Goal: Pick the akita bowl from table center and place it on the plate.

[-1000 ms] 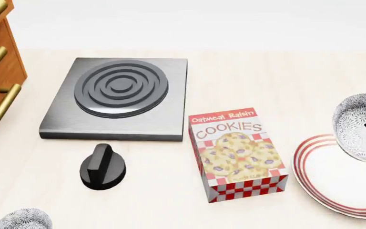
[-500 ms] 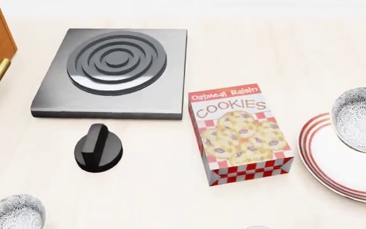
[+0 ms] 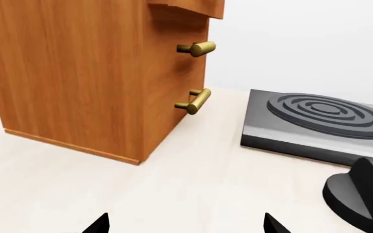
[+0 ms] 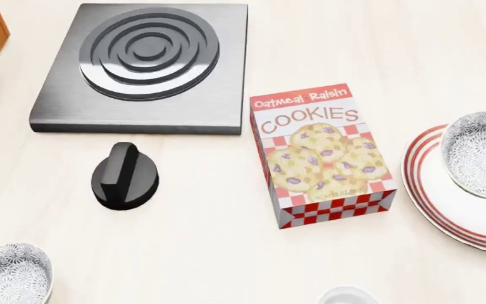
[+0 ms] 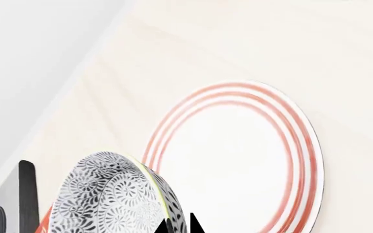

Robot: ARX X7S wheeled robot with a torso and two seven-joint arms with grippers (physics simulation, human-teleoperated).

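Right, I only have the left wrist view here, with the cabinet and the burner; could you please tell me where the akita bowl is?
Observer: In the head view the akita bowl is at the far right, over the plate.
Operator: Thank you. Is anything holding it?
Observer: Yes. The right wrist view shows the right gripper pinching its rim, with the fingertips close together.
Operator: And does anything lie between my burner and the plate?
Observer: A cookie box lies between them, apart from the plate.
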